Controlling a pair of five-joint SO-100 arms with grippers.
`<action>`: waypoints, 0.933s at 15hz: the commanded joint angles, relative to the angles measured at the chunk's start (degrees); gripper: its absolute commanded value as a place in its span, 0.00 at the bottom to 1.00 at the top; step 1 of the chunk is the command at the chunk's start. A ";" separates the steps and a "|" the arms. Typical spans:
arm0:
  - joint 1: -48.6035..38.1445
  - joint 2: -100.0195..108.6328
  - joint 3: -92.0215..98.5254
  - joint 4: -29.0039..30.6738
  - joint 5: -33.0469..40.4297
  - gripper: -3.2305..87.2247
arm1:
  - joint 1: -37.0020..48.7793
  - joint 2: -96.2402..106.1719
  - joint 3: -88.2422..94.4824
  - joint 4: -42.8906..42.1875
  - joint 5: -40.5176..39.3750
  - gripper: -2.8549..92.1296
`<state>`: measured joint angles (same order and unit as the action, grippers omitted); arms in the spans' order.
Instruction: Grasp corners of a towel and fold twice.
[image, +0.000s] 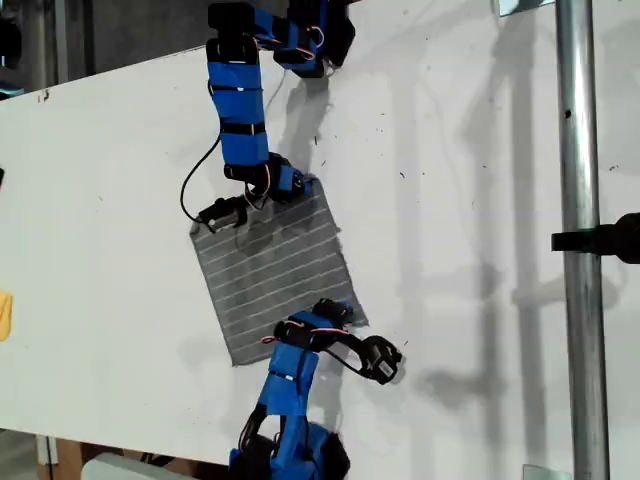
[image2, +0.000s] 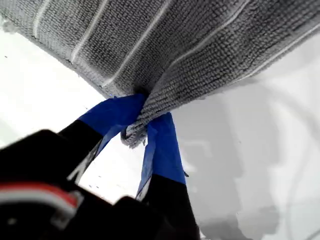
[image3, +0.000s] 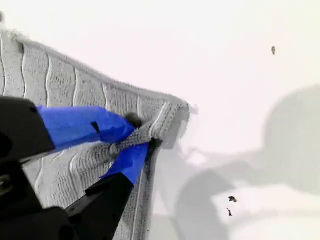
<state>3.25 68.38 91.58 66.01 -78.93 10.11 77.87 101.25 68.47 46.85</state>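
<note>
Where the flat white table (image: 100, 200) lies matte and speckled, the towel (image: 275, 275) sits near its middle, well in from every edge: a thin grey square of nubbly terry with fine parallel white stripes, skewed to the table's sides; an arm wrapped in blue tape reaches to each of two neighbouring corners. My first gripper (image2: 142, 117) has its blue-taped fingers closed on one corner (image2: 132, 135), the cloth bunched into a crease between them; my second gripper (image3: 140, 132) is likewise pinched on another corner (image3: 170, 115), its hemmed edge puckered. A small yellow object (image: 3, 315) rests at the exterior view's left edge.
</note>
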 joint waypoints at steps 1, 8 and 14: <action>0.53 0.44 -0.79 -0.79 -1.32 0.00 | -0.26 4.04 -5.19 1.41 0.79 0.03; 3.43 8.88 -18.54 18.19 2.55 0.00 | -6.68 16.79 -7.29 8.44 4.57 0.03; 8.17 15.73 -27.07 28.65 -6.59 0.00 | -11.87 26.89 -15.38 14.85 6.94 0.03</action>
<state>12.30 78.49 64.95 94.04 -84.29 -4.31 101.43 89.82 84.20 54.76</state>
